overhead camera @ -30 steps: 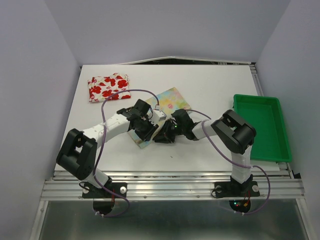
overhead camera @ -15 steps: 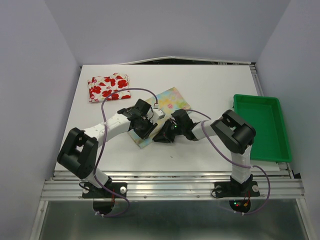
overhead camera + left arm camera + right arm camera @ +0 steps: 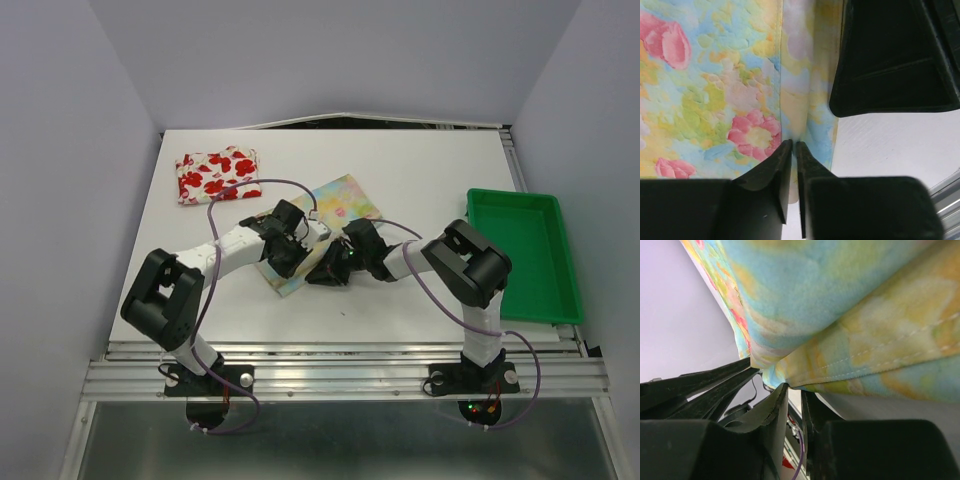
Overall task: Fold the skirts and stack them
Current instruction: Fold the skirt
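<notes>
The pale yellow pastel-flowered skirt (image 3: pixel 342 199) lies mid-table, its near corner under both grippers. My left gripper (image 3: pixel 297 262) is shut on the skirt's near edge; in the left wrist view the fingertips (image 3: pixel 786 150) pinch a fold of the pastel skirt (image 3: pixel 715 95). My right gripper (image 3: pixel 326 268) meets it from the right, slightly open at the hem of the same skirt (image 3: pixel 850 315), which rises from the table over its tips (image 3: pixel 780 392). The white skirt with red flowers (image 3: pixel 218 173) lies folded at the far left, untouched.
A green plastic tray (image 3: pixel 525 255) stands at the table's right edge. The right gripper's black body (image 3: pixel 895 55) sits close beside the left fingers. Purple cables loop over both arms. The table's front rail (image 3: pixel 340 375) runs near the arm bases.
My left gripper has closed on the pastel skirt's near edge and the left arm shifted slightly right. The right gripper has held its place, slightly open at the hem.
</notes>
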Robot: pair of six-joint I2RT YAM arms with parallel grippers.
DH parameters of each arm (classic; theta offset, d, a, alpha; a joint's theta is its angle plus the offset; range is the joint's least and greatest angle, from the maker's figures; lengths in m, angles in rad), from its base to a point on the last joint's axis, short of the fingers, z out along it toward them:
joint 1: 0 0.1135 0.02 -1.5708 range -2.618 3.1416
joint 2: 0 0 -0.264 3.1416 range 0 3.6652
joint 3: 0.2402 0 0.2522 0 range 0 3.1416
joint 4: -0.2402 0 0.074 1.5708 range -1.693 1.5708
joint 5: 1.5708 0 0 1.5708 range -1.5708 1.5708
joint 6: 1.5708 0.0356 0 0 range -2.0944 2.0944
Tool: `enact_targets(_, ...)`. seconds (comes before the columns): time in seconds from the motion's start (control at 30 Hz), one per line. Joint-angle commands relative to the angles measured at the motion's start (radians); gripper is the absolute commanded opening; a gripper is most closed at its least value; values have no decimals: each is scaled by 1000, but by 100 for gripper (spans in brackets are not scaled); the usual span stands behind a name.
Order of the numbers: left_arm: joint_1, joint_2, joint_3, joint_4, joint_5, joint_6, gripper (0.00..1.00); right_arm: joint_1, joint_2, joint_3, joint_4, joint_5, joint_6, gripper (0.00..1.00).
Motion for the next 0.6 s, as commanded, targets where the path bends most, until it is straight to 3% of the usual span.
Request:
enact_targets(0.0, 6, -16, -1, -4, 40, 12, 14, 8, 24, -32, -70, 26, 44, 22)
enact_targets(0.13, 6, -42, -3, -6, 67, 11, 0, 8, 24, -27, -70, 26, 41, 22)
enact_targets(0.57, -11, -56, 8, -33, 143, 14, 0, 8, 29, -18, -70, 26, 38, 22)
